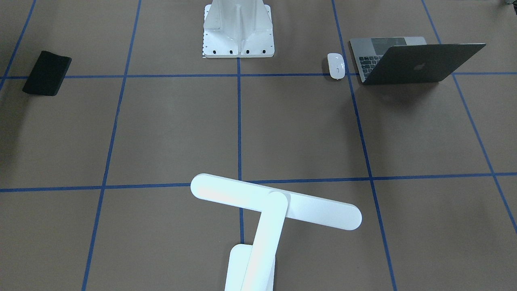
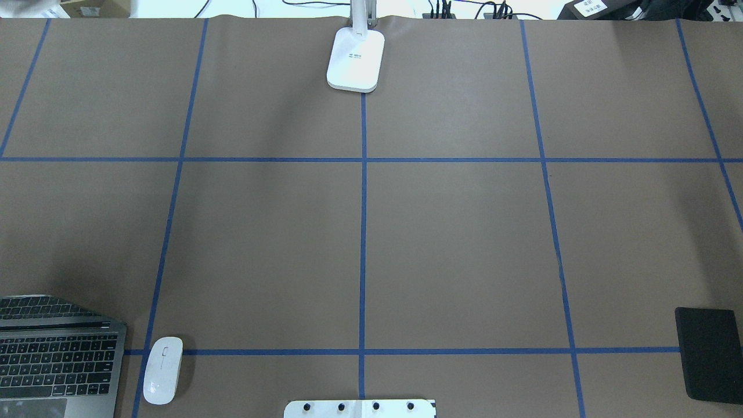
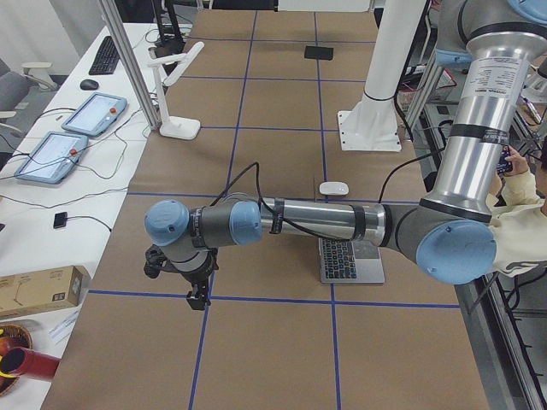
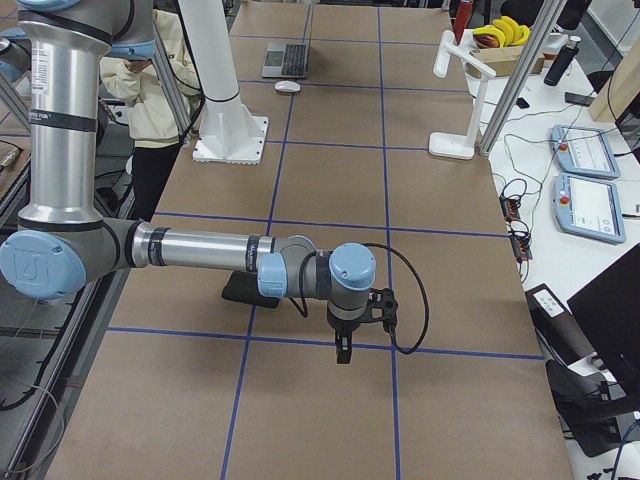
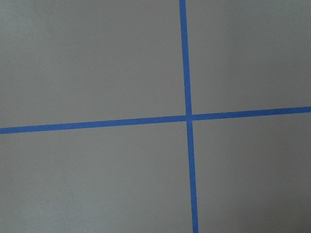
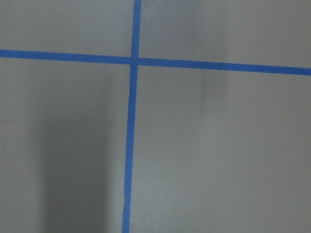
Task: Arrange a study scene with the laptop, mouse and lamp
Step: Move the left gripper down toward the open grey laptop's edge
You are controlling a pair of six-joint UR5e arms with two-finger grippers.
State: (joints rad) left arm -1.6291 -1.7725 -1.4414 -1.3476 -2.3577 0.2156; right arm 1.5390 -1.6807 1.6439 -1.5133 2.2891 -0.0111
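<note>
Narrow gap between mouse [image 1: 336, 66], laptop [image 1: 420, 62]; lamp [image 1: 274, 206], pedestal [image 1: 238, 28] well apart.

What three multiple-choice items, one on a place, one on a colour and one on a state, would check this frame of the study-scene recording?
1. Where is the mouse?
A. on the table, beside the laptop
B. alone at the table's far edge
C. on the laptop's keyboard

2. What colour are the tape lines on the table?
A. red
B. blue
C. yellow

3. How is the laptop's lid?
A. shut flat
B. raised open
C. taken off

Answers: 1 A, the overhead view shows the mouse just off the laptop's side, near the robot's edge. 2 B, every grid line is blue. 3 B, the keys show and the front-facing view has the lid standing up.
</note>
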